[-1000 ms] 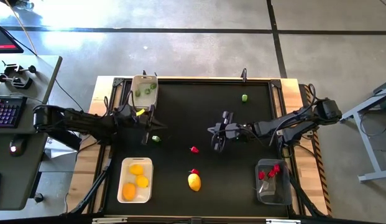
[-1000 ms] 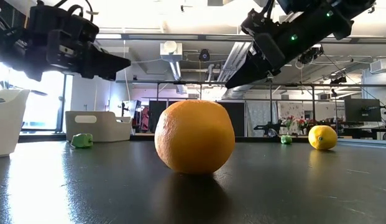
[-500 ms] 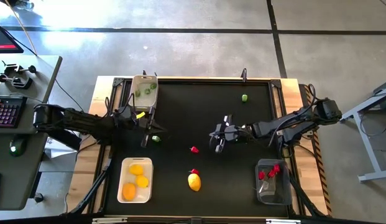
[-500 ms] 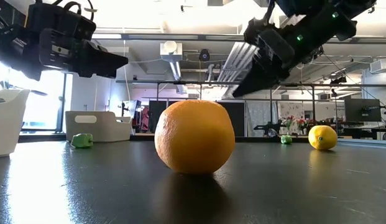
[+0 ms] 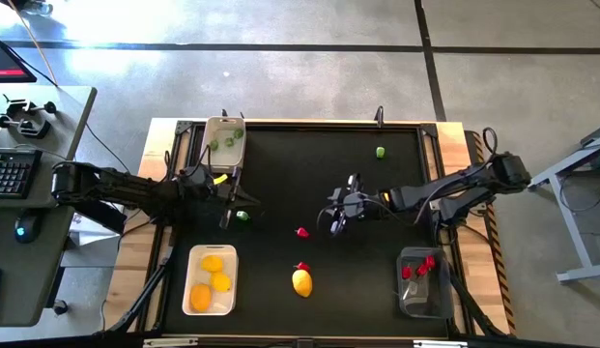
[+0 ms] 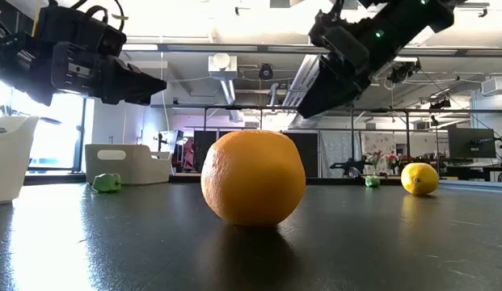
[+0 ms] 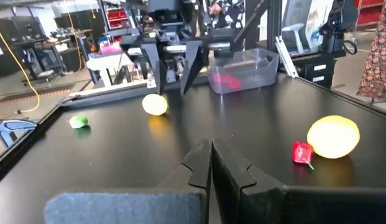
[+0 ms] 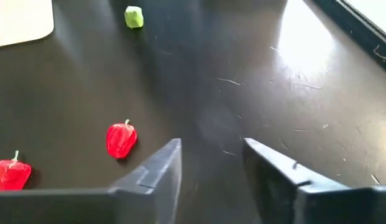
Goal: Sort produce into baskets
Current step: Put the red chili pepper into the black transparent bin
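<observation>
Over the matte black tabletop (image 5: 309,184), the right hand (image 8: 208,165), its flat dark fingers parted and empty, hovers near a glossy red pepper (image 8: 120,139), while the left hand (image 7: 211,163), pinched closed, waits beside the beige tub (image 5: 225,141).

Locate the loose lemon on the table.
In the high view the loose lemon lies hidden under the right arm, right of the white tray.

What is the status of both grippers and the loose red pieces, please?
Left gripper shut, empty. Right gripper open above the mat, near red pepper. Path clear.
</observation>
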Tool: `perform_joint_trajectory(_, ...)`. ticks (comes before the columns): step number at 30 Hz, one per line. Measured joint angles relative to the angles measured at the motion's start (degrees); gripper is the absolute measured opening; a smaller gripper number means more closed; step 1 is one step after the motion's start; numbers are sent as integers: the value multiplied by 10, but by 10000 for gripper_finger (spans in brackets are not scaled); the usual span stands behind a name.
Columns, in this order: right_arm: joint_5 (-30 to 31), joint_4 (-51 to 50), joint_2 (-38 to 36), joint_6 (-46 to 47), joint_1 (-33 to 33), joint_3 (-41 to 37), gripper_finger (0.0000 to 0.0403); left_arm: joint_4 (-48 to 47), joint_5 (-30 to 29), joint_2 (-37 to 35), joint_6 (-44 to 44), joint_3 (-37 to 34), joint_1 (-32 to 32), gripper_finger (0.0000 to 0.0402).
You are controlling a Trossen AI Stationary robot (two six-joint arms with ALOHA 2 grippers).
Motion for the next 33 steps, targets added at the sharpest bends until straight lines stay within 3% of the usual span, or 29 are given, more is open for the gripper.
perform_joint_trajectory(8, -8, 102, 45, 1, 0, 2, 224, -8, 0, 0, 0, 0, 0, 0)
perform_joint_trajectory(18, -17, 228, 91, -58, -9, 2, 217, -19, -31, 0, 6, 0, 0, 0)
perform_joint_trajectory(23, -17, 185, 104, -9, -12, 22, 213, -19, -33, 0, 10, 0, -1, 0)
perform_joint_trajectory(28, -17, 109, 107, -10, -7, 62, 228, -20, -33, 0, 9, 0, -3, 0)
perform_joint_trajectory(33, -17, 101, 107, -11, -7, 72, 246, -20, -33, 0, 5, 0, -7, 0)
